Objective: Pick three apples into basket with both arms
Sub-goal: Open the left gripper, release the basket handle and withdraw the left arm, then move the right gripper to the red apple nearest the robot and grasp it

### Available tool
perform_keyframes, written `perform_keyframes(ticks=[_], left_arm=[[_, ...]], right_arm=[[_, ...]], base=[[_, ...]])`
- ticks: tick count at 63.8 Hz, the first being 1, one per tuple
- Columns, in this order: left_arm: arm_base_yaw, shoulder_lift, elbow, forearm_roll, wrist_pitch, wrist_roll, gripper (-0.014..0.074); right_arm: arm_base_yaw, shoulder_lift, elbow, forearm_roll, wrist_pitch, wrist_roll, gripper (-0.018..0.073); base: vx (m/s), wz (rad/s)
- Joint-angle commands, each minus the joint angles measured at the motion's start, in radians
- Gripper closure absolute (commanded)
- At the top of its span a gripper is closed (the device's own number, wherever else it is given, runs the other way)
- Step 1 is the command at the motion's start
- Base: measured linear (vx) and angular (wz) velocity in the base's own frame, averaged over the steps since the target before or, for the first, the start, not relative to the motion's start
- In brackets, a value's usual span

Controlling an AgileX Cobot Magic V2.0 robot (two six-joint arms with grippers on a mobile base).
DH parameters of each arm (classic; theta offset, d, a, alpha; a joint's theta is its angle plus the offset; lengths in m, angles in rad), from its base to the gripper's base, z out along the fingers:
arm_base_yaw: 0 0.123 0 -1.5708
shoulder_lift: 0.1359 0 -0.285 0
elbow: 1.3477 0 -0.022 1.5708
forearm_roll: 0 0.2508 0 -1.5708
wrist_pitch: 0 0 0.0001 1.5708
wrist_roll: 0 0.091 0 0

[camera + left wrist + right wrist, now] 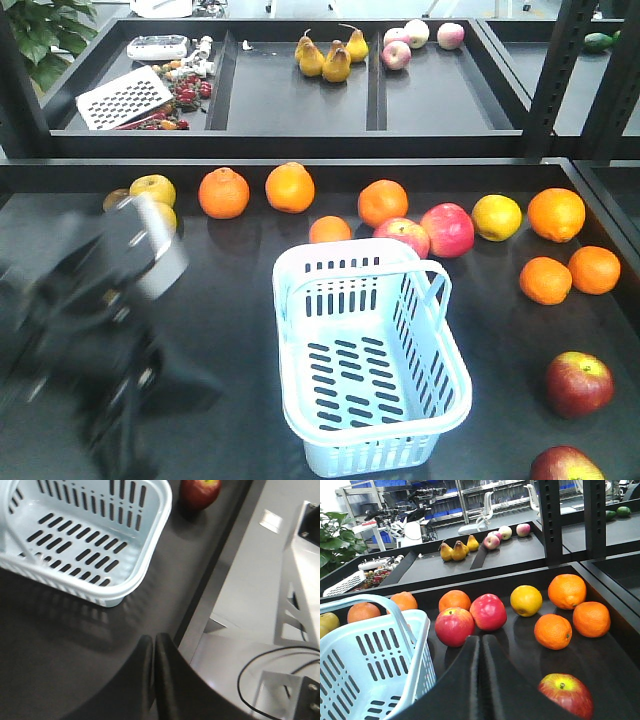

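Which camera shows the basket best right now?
Exterior front-facing view: the whole basket shows from above, empty. The left wrist view catches only one corner and part of its bottom; the right wrist view only the handle and one slotted side.

The basket (pixel 365 455) is pale blue-white, its walls and floor patterned with rows of slots. The dark apples (pixel 579 384) are dull maroon with yellow patches at the stem; the 2 pinkish apples (pixel 447 229) are a brighter pinkish red. The oranges (pixel 223 193) are vivid orange, and 3 round fruits are yellow. The pears (pixel 323 57) are yellow-brown. The table (pixel 510 330) is matt black, as are the left gripper (pixel 153 639) and right gripper (pixel 480 639). The grater (pixel 124 98) is white, dotted with holes.
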Motion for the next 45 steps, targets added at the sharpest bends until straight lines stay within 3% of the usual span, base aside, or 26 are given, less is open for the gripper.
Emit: perform_keyframes(ticks=[1,16,28,45], left_arm=[[0.001,-0.118,0.104,-0.051,-0.129,-0.01,0.0604],[0.001,-0.34,0.389,-0.105,-0.3,-0.015,0.0604],[0.001,-0.421,0.482,-0.101,-0.327,-0.015,0.0604],[0.001,-0.426,0.487,-0.101,-0.322,-0.015,0.0604]], right_arm=[[-0.006,-0.013,0.013,-0.011,-0.078,-0.004,0.0568],[-0.006,-0.013,0.013,-0.011,-0.078,-0.004,0.0568],[-0.006,-0.013,0.013,0.034,-0.084,0.005,0.0568],[-0.006,-0.013,0.013,0.469,-0.184,0.097,0.0568]], base=[[0.0,0.0],[0.0,0.0],[0.0,0.0],[0.0,0.0]])
